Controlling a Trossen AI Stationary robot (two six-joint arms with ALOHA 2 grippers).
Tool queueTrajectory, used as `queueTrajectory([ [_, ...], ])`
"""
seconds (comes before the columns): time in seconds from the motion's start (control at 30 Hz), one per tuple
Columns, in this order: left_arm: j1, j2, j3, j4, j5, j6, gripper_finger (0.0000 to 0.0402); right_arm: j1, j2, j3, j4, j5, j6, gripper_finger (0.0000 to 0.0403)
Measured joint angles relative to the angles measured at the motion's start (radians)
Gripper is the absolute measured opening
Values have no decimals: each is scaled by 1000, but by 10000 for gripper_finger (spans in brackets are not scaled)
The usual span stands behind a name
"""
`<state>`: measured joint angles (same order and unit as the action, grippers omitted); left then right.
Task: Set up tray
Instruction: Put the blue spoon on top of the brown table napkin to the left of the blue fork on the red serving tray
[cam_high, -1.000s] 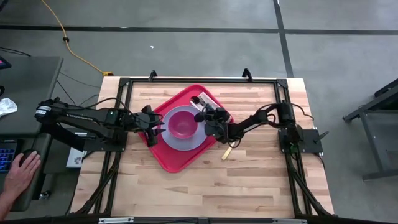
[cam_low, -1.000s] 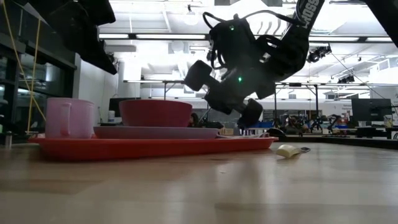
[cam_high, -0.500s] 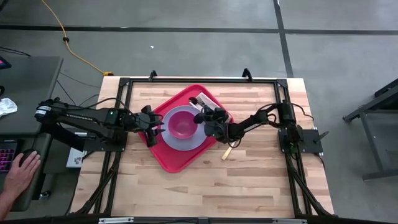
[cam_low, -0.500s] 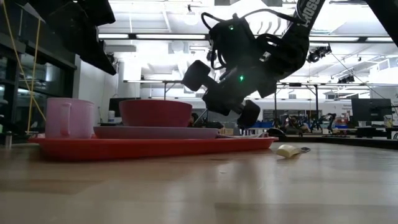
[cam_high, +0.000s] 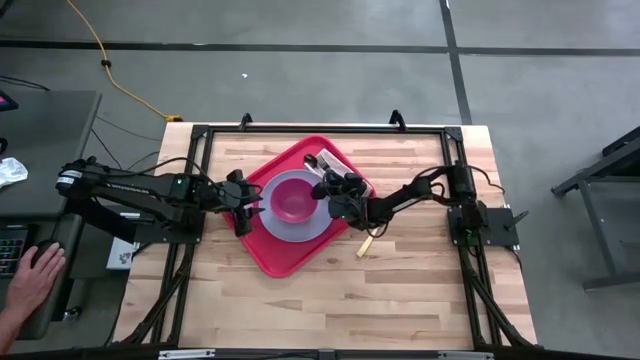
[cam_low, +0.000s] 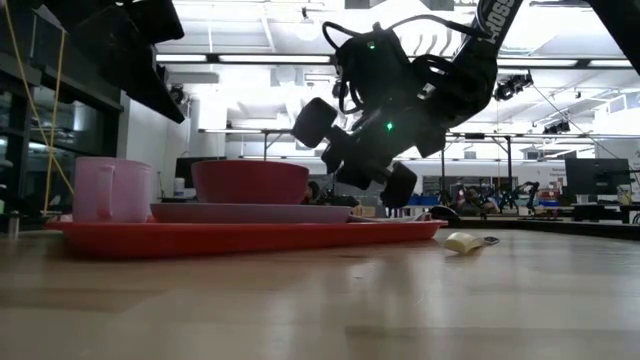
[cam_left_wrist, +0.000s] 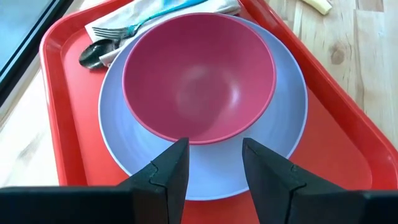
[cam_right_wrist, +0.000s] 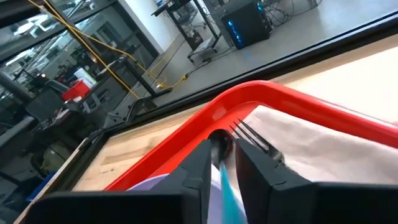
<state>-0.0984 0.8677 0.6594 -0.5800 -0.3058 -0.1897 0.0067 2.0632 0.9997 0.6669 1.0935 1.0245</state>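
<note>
Overall: a wooden counter (cam_high: 400, 290) with one dark arm coming in from each side, and the tableware between them.
Tray: the red tray (cam_high: 285, 255) lies flat in the middle of the counter, turned cornerwise, between the two arms.
Plate: a round lavender plate (cam_high: 310, 228) lies inside the tray.
Bowl: a dark pink bowl (cam_high: 293, 201) stands upright on the plate, and nothing is in it.
Cup: a pink cup (cam_low: 110, 190) with a handle stands at the left end of the tray in the low view.
Napkin: a white napkin (cam_high: 325, 160) lies in the far right corner of the tray.
Cutlery: a fork (cam_left_wrist: 115, 31), a spoon (cam_left_wrist: 93, 55) and a teal handle (cam_left_wrist: 168, 9) lie on and beside the napkin.
Left hand: the left hand (cam_high: 243, 205) hovers over the left edge of the plate, its fingers (cam_left_wrist: 168, 174) well apart and holding nothing.
Right hand: the right hand (cam_high: 328, 188) is over the far right part of the tray, just by the cutlery, with the teal handle directly in front of it.
Right hand state: its fingers are just slightly apart.
Loose item: a small pale yellow piece (cam_high: 366, 245) lies on the counter, just right of the tray.
Person: a person's hand (cam_high: 30, 280) rests at a desk left of the counter.
</note>
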Motion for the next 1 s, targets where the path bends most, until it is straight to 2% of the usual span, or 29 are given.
queueTrajectory([
  [0.17, 0, 0, 0, -5, 0, 2, 179, 0, -45, 0, -83, 6, -3, 61],
  [0.53, 0, 0, 0, -6, 0, 2, 179, 0, -188, 0, -268, -30, -66, 47],
  [0.67, 0, 0, 0, -5, 0, 2, 179, -8, -221, 0, -290, -158, -155, 53],
  [0.87, 0, 0, 0, -4, 0, -6, 179, -75, -240, 0, -296, -470, -294, 59],
  [1.0, 0, 0, 0, -4, 1, -78, 179, -145, -243, 0, -296, -641, -362, 58],
])
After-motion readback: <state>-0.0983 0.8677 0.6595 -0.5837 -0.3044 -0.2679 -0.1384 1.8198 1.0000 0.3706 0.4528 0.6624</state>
